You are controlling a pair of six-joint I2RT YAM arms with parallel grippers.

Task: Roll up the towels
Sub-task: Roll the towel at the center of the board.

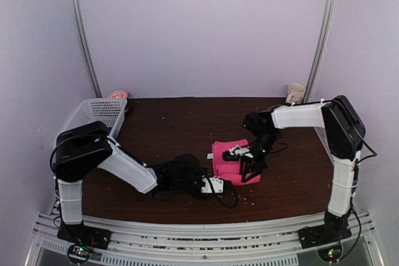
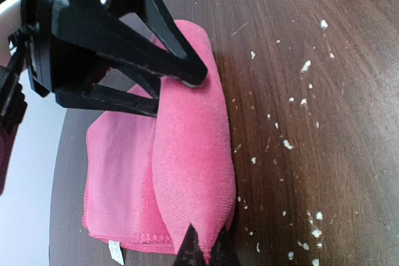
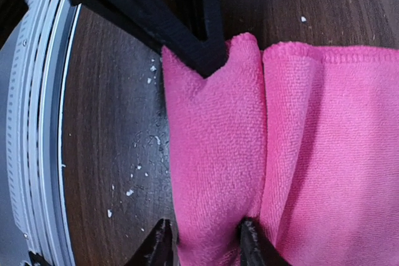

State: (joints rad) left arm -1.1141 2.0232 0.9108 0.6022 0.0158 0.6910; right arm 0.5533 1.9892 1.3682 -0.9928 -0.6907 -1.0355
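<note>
A bright pink towel (image 1: 235, 160) lies mid-table, its near side rolled into a thick tube (image 2: 193, 154) and the remainder lying flat (image 3: 336, 154). My left gripper (image 2: 207, 247) is shut on the roll's left end, pinching a fold of cloth (image 1: 219, 185). At the roll's other end, my right gripper (image 3: 202, 244) straddles the tube with its jaws parted, one finger on each side (image 1: 248, 167). In the left wrist view the right gripper (image 2: 174, 95) presses on the far end of the roll. The right wrist view shows the left gripper (image 3: 206, 54) at the opposite end.
A white lattice basket (image 1: 96, 113) stands at the back left, with a small orange-and-white thing (image 1: 118, 95) behind it. A cream mug (image 1: 295, 93) is at the back right. White crumbs (image 2: 305, 66) dot the dark wood table (image 1: 174, 129). Metal rails (image 3: 31, 123) line the near edge.
</note>
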